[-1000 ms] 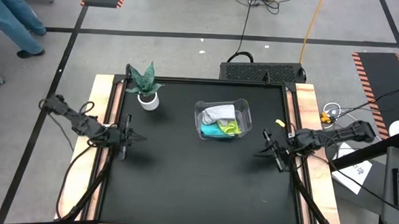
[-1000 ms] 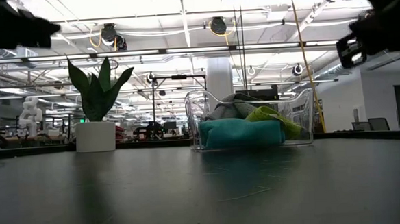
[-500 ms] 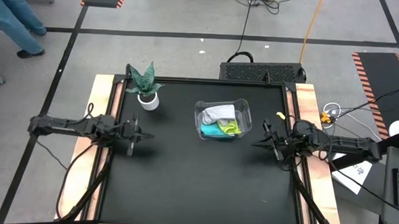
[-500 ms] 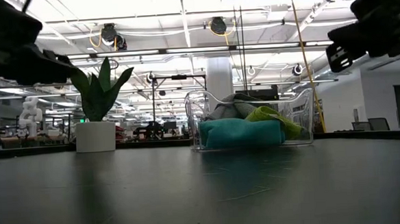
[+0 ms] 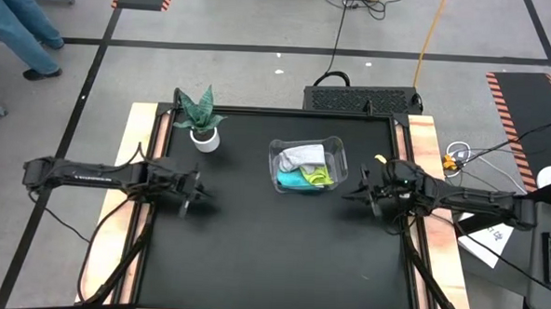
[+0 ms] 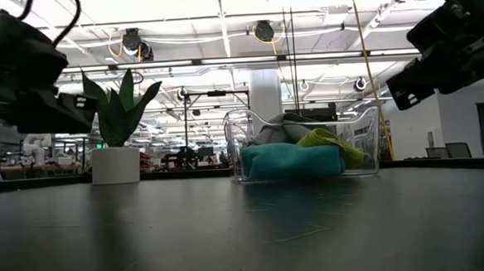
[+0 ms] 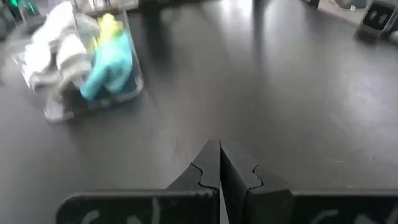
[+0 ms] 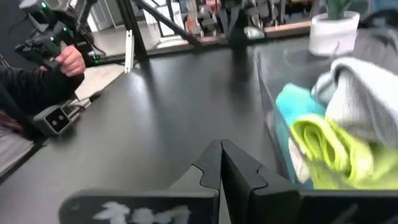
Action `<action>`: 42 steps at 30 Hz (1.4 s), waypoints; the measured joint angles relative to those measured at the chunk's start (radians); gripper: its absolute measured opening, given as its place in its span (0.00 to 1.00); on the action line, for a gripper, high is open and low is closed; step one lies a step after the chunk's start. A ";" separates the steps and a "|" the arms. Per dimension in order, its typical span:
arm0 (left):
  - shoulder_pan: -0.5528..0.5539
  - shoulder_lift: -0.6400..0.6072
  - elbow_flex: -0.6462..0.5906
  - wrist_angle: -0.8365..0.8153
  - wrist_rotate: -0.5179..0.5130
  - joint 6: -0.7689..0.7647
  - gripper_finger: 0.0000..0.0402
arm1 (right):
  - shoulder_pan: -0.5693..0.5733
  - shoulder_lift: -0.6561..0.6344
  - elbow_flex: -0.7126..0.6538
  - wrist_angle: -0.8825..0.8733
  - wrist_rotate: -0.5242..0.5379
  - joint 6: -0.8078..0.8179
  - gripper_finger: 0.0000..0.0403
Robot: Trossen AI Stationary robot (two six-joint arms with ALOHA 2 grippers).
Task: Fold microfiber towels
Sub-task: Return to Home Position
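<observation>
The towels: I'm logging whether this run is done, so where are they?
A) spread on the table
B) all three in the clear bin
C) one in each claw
B: the grey towel, the yellow-green towel and the teal towel all lie inside the clear bin.

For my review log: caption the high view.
Towels piled in the clear bin; left claw and right claw shut, flanking it above the table.
</observation>
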 joint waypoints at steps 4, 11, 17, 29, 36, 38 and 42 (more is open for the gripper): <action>0.011 0.075 0.000 0.086 0.025 0.014 0.00 | 0.000 0.049 0.000 0.111 -0.021 -0.005 0.00; 0.044 0.053 0.000 0.194 0.071 0.041 0.01 | 0.000 0.092 -0.001 0.232 -0.073 0.007 0.00; 0.049 -0.089 0.000 0.158 0.078 0.093 0.00 | 0.000 0.089 -0.001 0.295 -0.114 0.062 0.00; 0.048 -0.438 0.111 -0.292 -0.009 0.094 0.00 | 0.000 0.076 -0.001 0.320 -0.127 0.065 0.00; 0.047 -0.451 0.126 -0.315 -0.011 0.108 0.00 | -0.019 0.054 -0.001 0.333 -0.136 0.069 0.00; 0.047 -0.454 0.126 -0.315 -0.011 0.105 0.00 | -0.020 0.053 -0.001 0.333 -0.152 0.074 0.00; 0.047 -0.454 0.126 -0.315 -0.012 0.105 0.00 | -0.020 0.053 -0.001 0.332 -0.153 0.085 0.00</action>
